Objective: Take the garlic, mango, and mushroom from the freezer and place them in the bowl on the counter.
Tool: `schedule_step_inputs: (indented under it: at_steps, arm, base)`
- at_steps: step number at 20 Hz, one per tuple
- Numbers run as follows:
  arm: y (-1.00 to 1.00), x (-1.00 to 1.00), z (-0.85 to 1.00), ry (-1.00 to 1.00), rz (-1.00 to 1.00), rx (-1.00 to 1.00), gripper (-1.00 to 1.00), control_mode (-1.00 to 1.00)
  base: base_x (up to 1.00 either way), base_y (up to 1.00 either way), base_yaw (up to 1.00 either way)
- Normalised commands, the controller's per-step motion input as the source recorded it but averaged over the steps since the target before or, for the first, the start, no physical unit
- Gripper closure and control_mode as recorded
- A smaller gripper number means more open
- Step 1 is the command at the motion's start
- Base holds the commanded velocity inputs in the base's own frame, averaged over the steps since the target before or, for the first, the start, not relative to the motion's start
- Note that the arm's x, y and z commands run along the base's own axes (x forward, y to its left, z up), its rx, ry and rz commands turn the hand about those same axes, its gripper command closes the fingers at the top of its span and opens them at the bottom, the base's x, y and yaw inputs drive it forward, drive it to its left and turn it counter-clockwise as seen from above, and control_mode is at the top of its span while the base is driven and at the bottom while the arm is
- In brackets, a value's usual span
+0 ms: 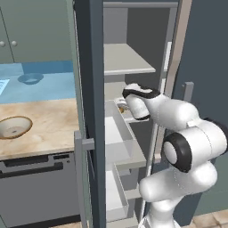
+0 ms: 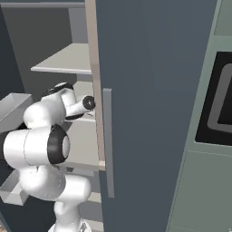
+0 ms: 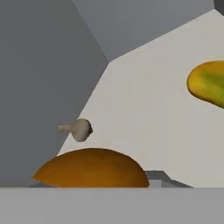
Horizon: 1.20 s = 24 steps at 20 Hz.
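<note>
Tool state cannot be told as the white arm (image 1: 178, 120) reaches into the open freezer (image 1: 89, 89), hand buried among its pale shelves. Seen from the hand, an orange-brown rounded object (image 3: 91, 168) sits closest, a small pale garlic bulb (image 3: 78, 129) rests just beyond it near the grey wall, and the yellow-green mango (image 3: 209, 84) lies well apart on the same shelf; the tan-rimmed bowl (image 1: 14, 126) waits on the marble bench (image 1: 49, 129), left of the freezer
</note>
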Motion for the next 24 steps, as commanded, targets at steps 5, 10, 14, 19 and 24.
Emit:
schedule_step_inputs:
  at_steps: [5,10,14,19,24]
  arm:
    - [0.00,-0.99,0.43,-0.27,0.00,0.01,1.00,-1.00]
    - [-0.03,-0.83,0.49,-0.28,-0.02,0.01,1.00,-1.00]
    - [-0.09,-0.70,0.71,-0.15,-0.02,0.03,1.00,-1.00]
    - [-0.29,-0.63,0.76,-0.01,0.00,0.00,1.00,-1.00]
    - [-0.51,-0.62,0.72,0.06,0.00,0.00,1.00,-1.00]
  base:
    - [0.00,0.00,0.00]
    - [0.00,0.00,0.00]
    - [0.00,0.00,0.00]
    - [0.00,0.00,0.00]
    - [0.00,0.00,0.00]
